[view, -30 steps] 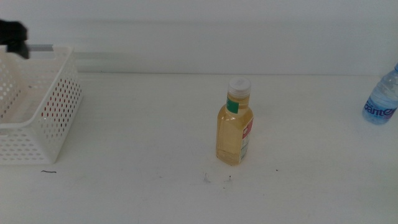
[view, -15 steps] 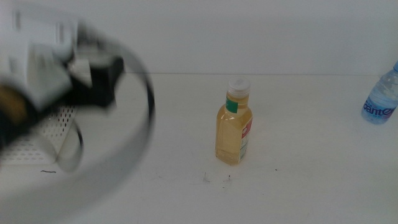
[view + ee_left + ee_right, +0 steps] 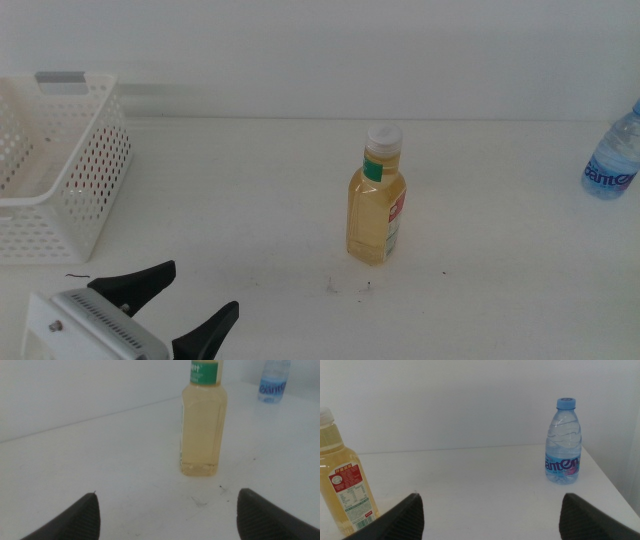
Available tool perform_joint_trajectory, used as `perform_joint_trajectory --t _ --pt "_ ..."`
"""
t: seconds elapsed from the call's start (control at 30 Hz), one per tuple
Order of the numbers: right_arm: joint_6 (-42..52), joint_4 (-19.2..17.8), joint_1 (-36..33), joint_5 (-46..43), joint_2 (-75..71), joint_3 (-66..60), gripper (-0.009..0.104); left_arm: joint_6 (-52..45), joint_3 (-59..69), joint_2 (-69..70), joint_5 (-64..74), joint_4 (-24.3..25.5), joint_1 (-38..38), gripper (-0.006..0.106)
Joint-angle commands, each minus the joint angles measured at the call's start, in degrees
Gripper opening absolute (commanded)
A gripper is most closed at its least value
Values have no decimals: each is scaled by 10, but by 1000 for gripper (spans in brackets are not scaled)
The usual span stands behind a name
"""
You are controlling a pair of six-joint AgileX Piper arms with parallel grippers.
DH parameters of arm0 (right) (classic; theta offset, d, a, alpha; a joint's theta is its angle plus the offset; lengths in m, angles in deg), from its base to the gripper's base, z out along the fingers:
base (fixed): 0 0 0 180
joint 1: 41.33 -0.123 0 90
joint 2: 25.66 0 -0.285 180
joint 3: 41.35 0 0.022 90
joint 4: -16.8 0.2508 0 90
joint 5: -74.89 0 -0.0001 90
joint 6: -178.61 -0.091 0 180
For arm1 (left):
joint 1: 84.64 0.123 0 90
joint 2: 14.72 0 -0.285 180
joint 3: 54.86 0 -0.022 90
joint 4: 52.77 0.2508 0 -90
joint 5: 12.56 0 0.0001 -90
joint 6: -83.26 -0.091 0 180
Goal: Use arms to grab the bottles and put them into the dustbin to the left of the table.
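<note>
The yellow-liquid bottle (image 3: 377, 200) with a white cap stands upright at the table's middle; it also shows in the left wrist view (image 3: 202, 420) and the right wrist view (image 3: 342, 482). The blue-capped water bottle (image 3: 612, 160) stands at the far right edge, seen too in the right wrist view (image 3: 563, 442). The white perforated dustbin (image 3: 60, 180) sits at the left. My left gripper (image 3: 190, 305) is open and empty at the bottom left, jaws pointing toward the yellow bottle. My right gripper (image 3: 490, 510) is open, out of the middle view. The red can is out of view.
The white table (image 3: 250, 210) has a short black mark (image 3: 78, 276) near the dustbin and a few dark specks (image 3: 350, 287) in front of the yellow bottle. A pale wall runs behind the table.
The left arm has swung from over the dustbin down to the table's front left, its open gripper now low and facing the yellow bottle. The bottles have not moved.
</note>
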Motion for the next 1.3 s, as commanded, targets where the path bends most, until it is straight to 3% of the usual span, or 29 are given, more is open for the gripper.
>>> perform_joint_trajectory --t 0.0,0.33,0.73,0.87,1.07,1.27 --pt "4 -2 2 -1 -3 -2 89 -19 2 -12 -31 0 -5 94" --pt "4 -2 2 -1 -3 -2 89 -21 -1 -56 -85 28 -5 94" --pt "4 -2 2 -1 -3 -2 89 27 -133 -352 -271 66 -5 94" --pt "4 -2 2 -1 -3 -2 89 61 -195 -445 -271 77 -12 94" --pt "4 -2 2 -1 -3 -2 89 69 -266 -521 -271 32 -51 94" --pt "4 -2 2 -1 -3 -2 89 69 -343 -559 -271 26 -55 94"
